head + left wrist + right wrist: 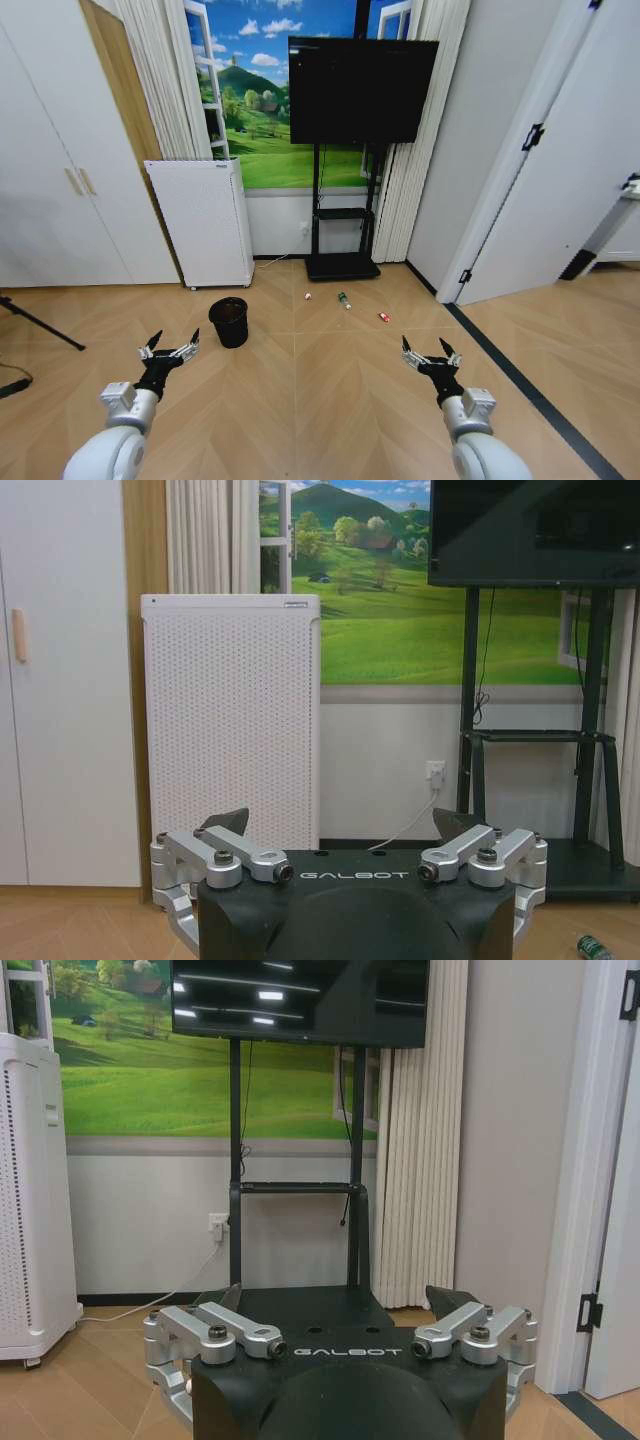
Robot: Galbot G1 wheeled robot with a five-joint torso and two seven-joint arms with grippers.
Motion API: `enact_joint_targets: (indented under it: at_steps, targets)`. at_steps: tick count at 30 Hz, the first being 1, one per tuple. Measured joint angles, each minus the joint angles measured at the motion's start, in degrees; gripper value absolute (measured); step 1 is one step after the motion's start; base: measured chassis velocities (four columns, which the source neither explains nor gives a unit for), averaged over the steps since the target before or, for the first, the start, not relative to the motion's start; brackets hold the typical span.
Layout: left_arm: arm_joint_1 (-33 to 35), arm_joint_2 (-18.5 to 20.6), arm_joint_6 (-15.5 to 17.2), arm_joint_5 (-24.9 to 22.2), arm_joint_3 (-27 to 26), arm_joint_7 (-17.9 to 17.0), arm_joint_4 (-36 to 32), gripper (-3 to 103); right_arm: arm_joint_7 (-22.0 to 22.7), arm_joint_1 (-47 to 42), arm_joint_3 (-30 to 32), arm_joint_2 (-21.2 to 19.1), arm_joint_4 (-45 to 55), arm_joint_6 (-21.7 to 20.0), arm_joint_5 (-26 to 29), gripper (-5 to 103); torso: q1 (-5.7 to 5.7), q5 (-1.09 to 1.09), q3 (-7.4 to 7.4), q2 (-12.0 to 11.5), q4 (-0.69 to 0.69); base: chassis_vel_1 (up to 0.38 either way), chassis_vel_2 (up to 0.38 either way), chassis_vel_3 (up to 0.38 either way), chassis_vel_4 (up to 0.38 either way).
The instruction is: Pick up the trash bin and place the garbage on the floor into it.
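Observation:
The trash bin (229,322), a small black round wastebasket, stands upright on the wooden floor ahead and slightly left. The garbage lies further back to its right: a white-and-red scrap (308,296), a small bottle with a green label (344,300) and a red bit (384,317). The bottle's green end (594,948) also peeks into the left wrist view. My left gripper (168,347) hovers open, short of the bin and to its left. My right gripper (430,352) is held open in front of the red bit, well short of it. Both are empty.
A tall white perforated appliance (203,221) stands against the wall behind the bin. A black TV stand (343,262) with a screen is at centre back. White cabinets (50,180) line the left, a door (560,170) the right. A dark tripod leg (40,325) lies at far left.

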Motion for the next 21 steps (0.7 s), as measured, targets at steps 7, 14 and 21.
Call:
enact_joint_targets:
  at_steps: [7,14,21]
  targets:
    - [0.10,-0.74,0.37,0.33,0.02,-0.03,-0.04,100,-0.20,0.62,-1.00,-0.22,-1.05,-0.05,0.06,100,-0.01,0.01,-0.02,0.01,0.01,-0.231,0.230,0.237,-0.232]
    - [0.11,-1.12,0.68,0.88,0.07,-0.15,-0.04,100,-0.73,0.77,-1.75,-0.30,-2.00,0.02,0.05,100,-0.01,-0.01,-0.01,0.01,0.01,-0.235,0.240,0.237,-0.228]
    - [-0.11,-1.22,1.20,1.27,0.50,-0.31,-0.13,100,-1.11,0.64,-2.13,-0.37,-2.47,0.21,0.03,100,0.00,0.00,0.00,0.01,-0.01,-0.238,0.235,0.239,-0.231]
